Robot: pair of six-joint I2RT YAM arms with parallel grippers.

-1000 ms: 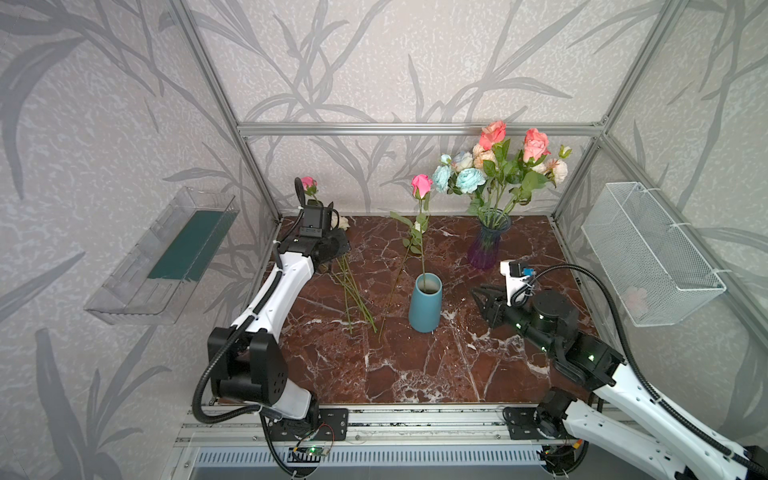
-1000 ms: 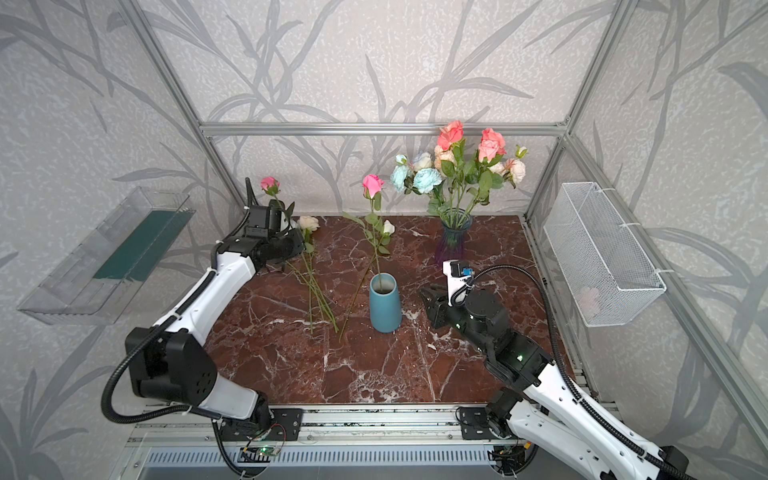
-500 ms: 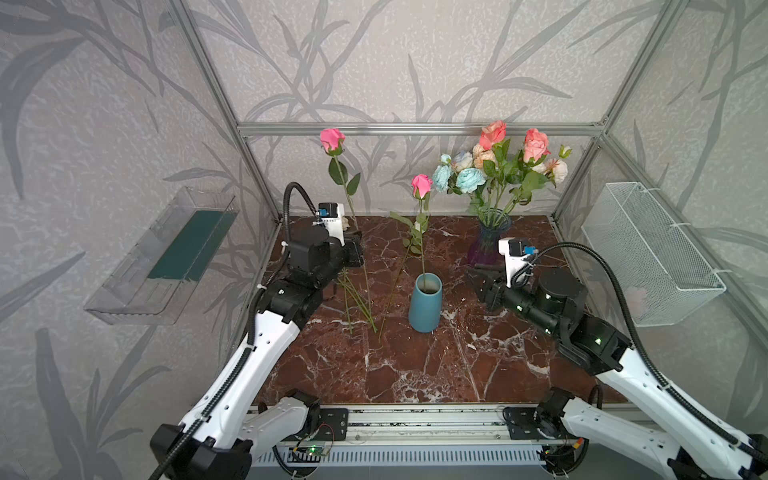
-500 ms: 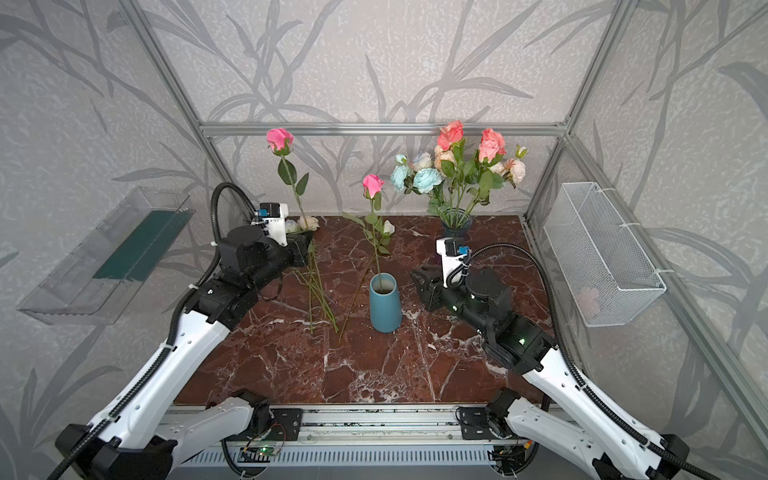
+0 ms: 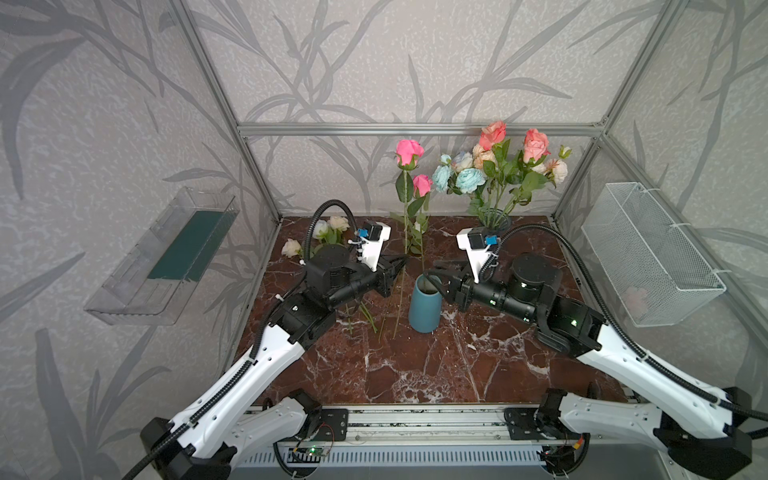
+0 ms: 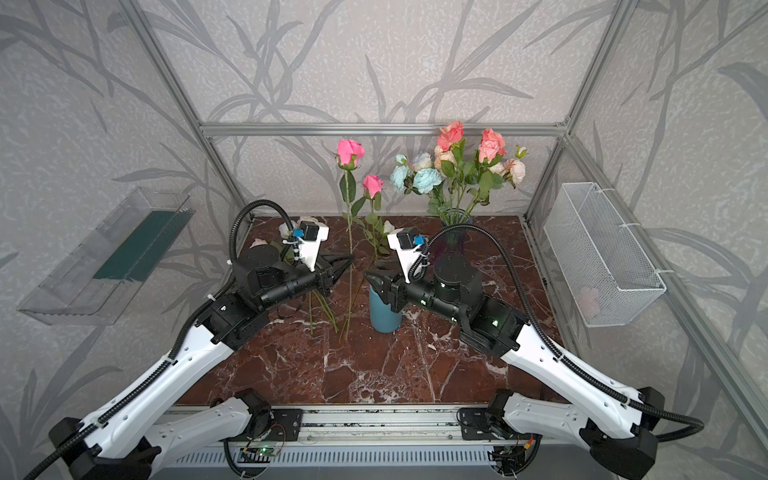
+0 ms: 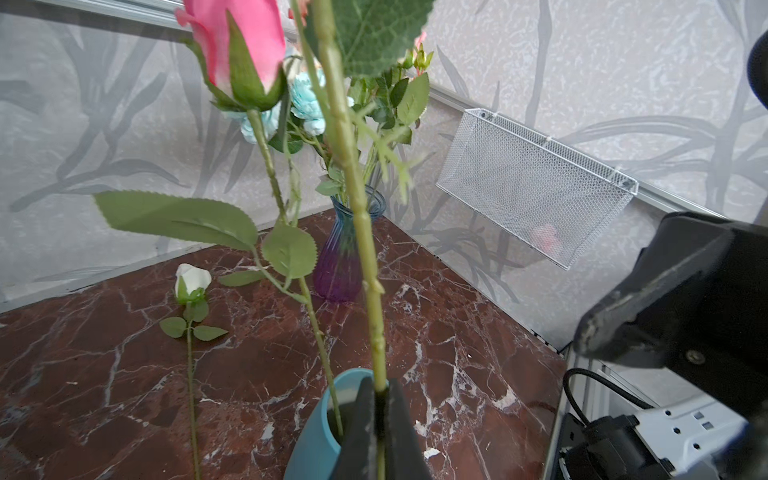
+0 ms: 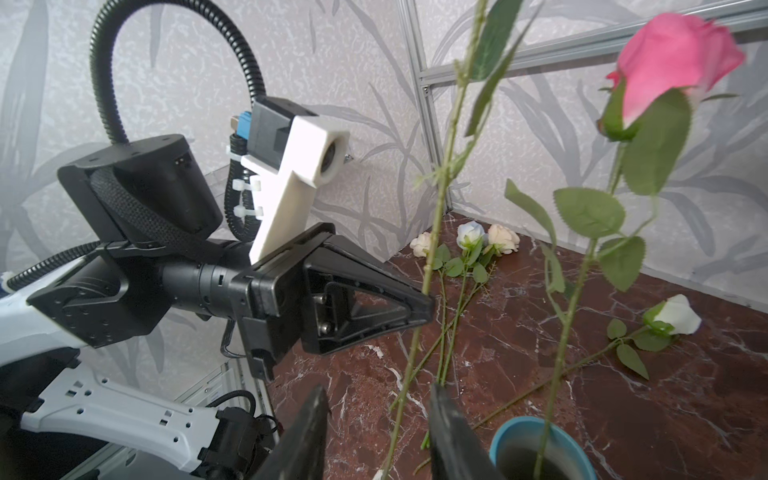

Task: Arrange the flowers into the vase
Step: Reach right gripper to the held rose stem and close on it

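Jaws of the left gripper point(image 5: 402, 262) are seen closed on the long green stem of a pink artificial rose point(image 7: 357, 208), which is gripped partway down. Its long axis is held nearly upright with the bloom high. The lower end hangs outside the teal cylindrical vase point(image 5: 424, 309), on that vase's left side; whether the tip touches the brown marble table point(image 5: 415, 374) cannot be told. The vase mouth thus lies just to the right of the stem and lower than the left jaws, so a lift and a short shift rightward are judged necessary. A shorter pink rose point(image 5: 422, 185) is already stood in it. The right gripper point(image 5: 437, 270) is held at the right of the vase mouth, near the stem, its jaws partly open and empty. Both wrists are held level, with the jaws pointed toward each other.
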